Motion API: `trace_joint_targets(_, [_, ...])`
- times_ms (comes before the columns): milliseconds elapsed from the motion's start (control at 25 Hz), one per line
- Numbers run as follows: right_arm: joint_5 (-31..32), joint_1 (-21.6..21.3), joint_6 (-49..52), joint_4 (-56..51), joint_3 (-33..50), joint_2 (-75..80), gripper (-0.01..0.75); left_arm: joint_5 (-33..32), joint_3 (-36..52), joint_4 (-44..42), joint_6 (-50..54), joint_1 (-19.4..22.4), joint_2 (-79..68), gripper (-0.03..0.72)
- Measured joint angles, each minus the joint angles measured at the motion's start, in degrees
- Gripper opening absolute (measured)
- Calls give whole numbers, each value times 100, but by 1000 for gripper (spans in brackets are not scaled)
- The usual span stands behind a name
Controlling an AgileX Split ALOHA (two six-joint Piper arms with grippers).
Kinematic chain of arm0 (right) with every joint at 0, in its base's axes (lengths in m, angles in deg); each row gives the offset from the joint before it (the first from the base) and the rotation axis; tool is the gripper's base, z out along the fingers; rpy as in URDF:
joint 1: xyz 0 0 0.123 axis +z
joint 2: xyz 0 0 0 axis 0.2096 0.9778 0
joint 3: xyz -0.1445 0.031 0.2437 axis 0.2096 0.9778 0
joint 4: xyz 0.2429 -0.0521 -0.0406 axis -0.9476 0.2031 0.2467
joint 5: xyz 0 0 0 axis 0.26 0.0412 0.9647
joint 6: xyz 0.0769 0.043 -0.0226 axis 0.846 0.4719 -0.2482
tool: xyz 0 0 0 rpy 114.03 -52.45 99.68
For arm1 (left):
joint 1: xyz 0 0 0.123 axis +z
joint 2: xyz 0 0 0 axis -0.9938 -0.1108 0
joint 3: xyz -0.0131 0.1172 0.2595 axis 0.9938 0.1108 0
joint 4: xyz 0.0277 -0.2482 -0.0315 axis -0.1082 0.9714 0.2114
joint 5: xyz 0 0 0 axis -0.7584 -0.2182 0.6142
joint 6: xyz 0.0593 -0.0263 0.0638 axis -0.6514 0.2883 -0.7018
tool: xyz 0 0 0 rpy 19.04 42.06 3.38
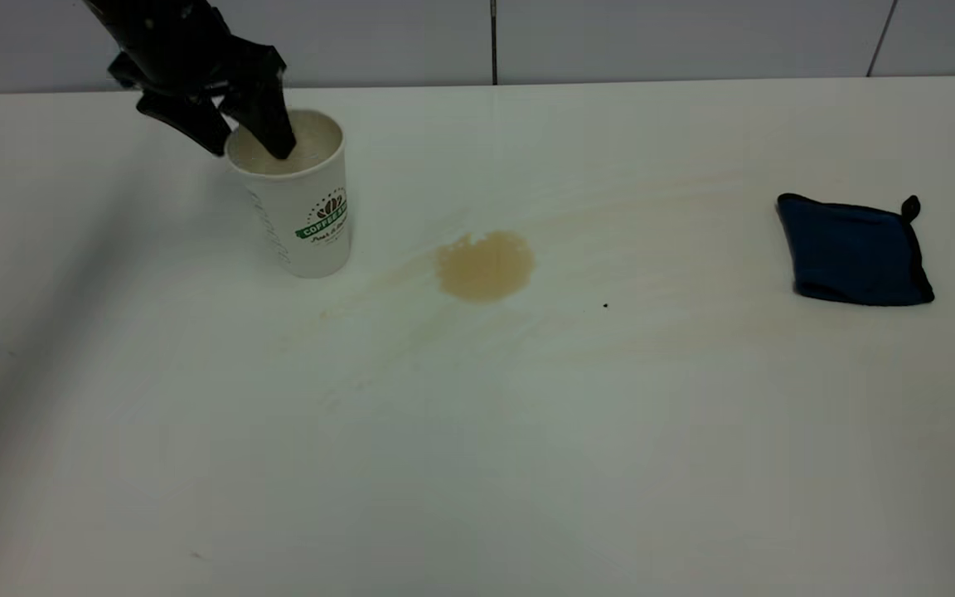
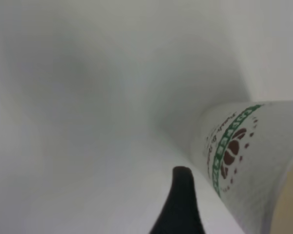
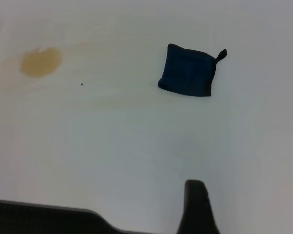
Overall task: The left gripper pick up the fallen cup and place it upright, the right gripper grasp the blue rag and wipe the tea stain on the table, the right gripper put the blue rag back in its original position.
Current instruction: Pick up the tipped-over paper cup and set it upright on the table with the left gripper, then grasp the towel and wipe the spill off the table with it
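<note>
The left tool [image 1: 249, 137] is seen at the rim of the cup [image 1: 305, 207], one finger inside the mouth and one outside, open around the wall at about 10 o'clock on the rim. The cup stands upright on the table [image 1: 477, 464]. The step in hand is judged to be the release — the fingers are open and best lifted straight up so the light cup is not tipped. The cup is white ribbed paper with a green "COFFEE" banner. The tea stain [image 1: 485, 265], a light brown puddle, lies at 3 o'clock from the cup; the blue rag [image 1: 855, 250] lies well beyond. Of the right tool [image 3: 198, 207] only one finger shows — its opening cannot be told.
</note>
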State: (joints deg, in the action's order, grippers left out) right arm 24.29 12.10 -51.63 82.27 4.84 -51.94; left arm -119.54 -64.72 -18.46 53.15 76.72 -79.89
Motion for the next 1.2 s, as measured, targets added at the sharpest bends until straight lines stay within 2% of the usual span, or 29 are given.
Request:
trace_joint_targets(160, [0, 0, 0, 0, 0, 0, 581, -491, -351, -41, 57, 0, 526, 705])
trace_joint_targets(440, [0, 0, 0, 0, 0, 0, 581, -1585, -606, -336, 506, 29, 1722, 597])
trace_joint_targets(640, [0, 0, 0, 0, 0, 0, 581, -2556, -606, -927, 1044, 112, 2553, 572])
trace_joint_targets(920, [0, 0, 0, 0, 0, 0, 581, -2571, -347, -1842, 1855, 112, 3716, 566])
trace_joint_targets(1040, [0, 0, 0, 0, 0, 0, 581, -2571, 225, -2048, 2016, 112, 4356, 566])
trace_joint_targets(1200, [0, 0, 0, 0, 0, 0, 581, -2571, 1399, -2242, 2194, 112, 5446, 566])
